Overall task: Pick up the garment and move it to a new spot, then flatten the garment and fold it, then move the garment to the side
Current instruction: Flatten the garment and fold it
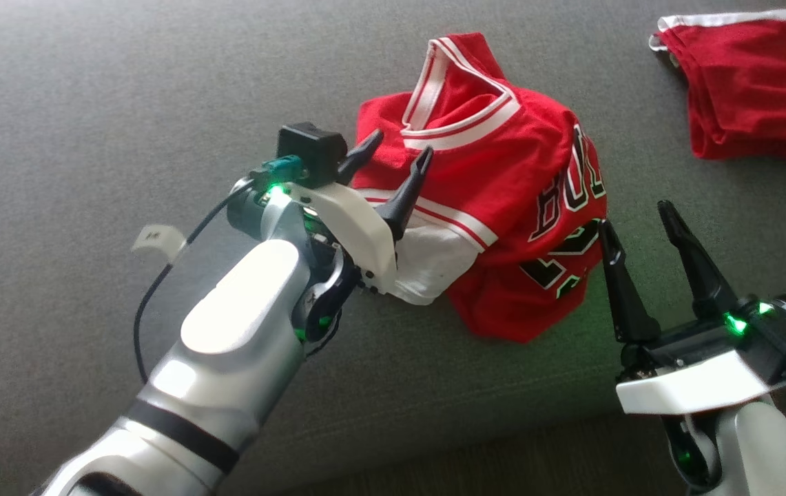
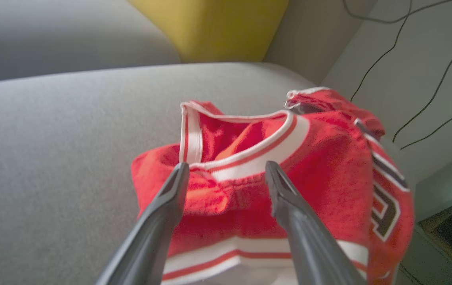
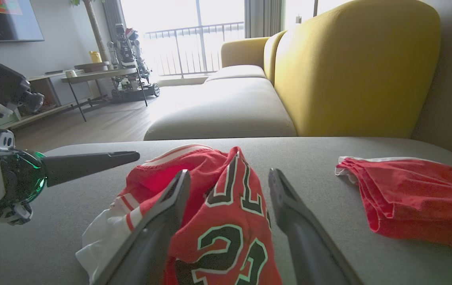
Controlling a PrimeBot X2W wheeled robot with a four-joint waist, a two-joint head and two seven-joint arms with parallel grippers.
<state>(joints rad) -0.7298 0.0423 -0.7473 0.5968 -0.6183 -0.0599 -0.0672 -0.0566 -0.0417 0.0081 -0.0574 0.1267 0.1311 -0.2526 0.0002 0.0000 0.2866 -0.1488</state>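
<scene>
Lying crumpled in a heap on the grey sofa seat, the red jersey shows its white-and-red striped neckline at the far side of the heap. Black lettering and a number edged in white are on its right side, and a patch of white cloth spills out at its near left edge. The fabric is bunched and folded over itself, not flat.

The left end effector is at the jersey's left side, its two dark fingers spread wide, tips over the red cloth just below the neckline band. Whether they touch the cloth I cannot tell; they pinch nothing. The right end effector is at the jersey's near right edge, beside the number, fingers likewise spread and gripping nothing. In the right wrist view they stand either side of a raised ridge of the printed cloth, the one on that view's left close against it.

Well apart from the jersey, to its far right, a second red garment with a white band lies on the same seat. Beyond the jersey rises a yellow backrest. To the jersey's left, a black cable with a small white tag runs beside the left forearm.
</scene>
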